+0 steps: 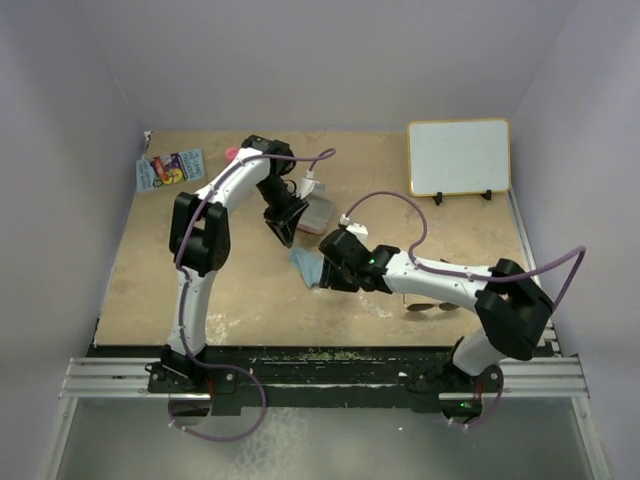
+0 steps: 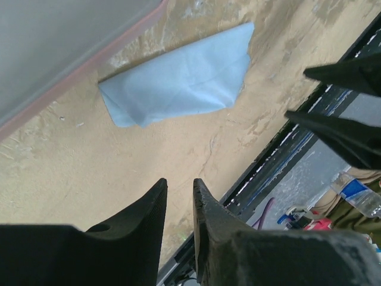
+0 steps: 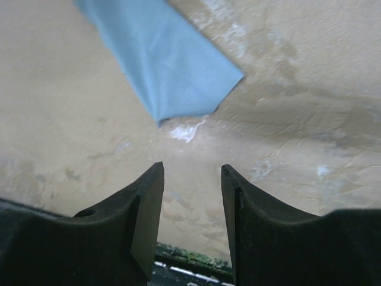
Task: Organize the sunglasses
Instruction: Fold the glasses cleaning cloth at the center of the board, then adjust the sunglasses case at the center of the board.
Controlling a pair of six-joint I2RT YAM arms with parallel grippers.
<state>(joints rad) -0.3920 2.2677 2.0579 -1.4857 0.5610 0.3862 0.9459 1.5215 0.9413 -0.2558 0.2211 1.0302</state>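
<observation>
Right wrist: right gripper (image 3: 190, 173) open, jaws well apart, nothing between them. It hangs low over bare table just beside the corner of the cloth (image 3: 161, 59). Left wrist: left gripper (image 2: 180, 185) open only a crack, gap empty, also beside the cloth, on the side toward the case (image 1: 320, 213). The two black points at the right edge of that view are probably the right gripper's fingers, hard to be sure.

Top view: both grippers crowd round the cloth, on opposite sides of it. The sunglasses (image 1: 422, 306) lie well right of the cloth, near the table's front edge, partly under the right forearm. Neither gripper touches them.

Risks, judged from here:
- Grippers close together at the cloth. If both go for it at once, fingers may knock.
- The right forearm passes directly over the sunglasses. A drop or sweep of that arm could push them toward the front edge or bend the thin frame.
- To reach the sunglasses the right arm must fold back on itself. An awkward angle makes a bad pinch likely, and slim temples slip easily.
- The cloth lies flat, so a pinch may just scrape the table and drag it under the case.
</observation>
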